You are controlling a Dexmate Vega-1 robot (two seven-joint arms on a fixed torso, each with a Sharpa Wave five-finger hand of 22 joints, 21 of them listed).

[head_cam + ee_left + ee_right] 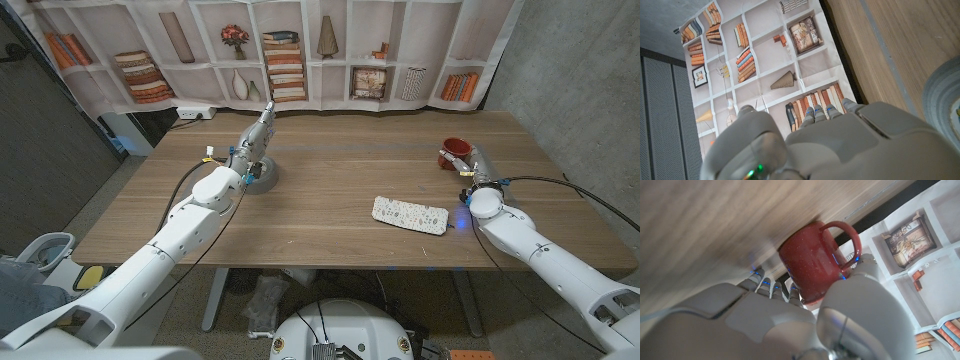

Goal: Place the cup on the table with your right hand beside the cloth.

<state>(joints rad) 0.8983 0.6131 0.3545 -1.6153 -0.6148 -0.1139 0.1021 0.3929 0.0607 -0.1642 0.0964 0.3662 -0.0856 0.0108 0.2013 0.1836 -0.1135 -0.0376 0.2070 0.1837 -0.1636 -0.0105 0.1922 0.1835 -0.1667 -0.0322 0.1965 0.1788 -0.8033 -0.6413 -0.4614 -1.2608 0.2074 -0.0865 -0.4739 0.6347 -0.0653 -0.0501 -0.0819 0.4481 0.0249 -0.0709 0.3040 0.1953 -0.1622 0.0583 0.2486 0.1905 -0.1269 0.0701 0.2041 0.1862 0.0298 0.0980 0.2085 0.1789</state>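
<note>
right hand point(470, 172) beside speckled red ceramic mug point(454, 154), fingers open | mug sitting beyond white patterned folded cloth point(410, 214), well apart

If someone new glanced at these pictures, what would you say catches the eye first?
Probably the speckled red ceramic mug, beside the open right hand on the wooden table at its far right side. Next comes the white patterned cloth lying flat toward the table's near edge, apart from the mug. The left hand reaches over the far left part of the table.
</note>
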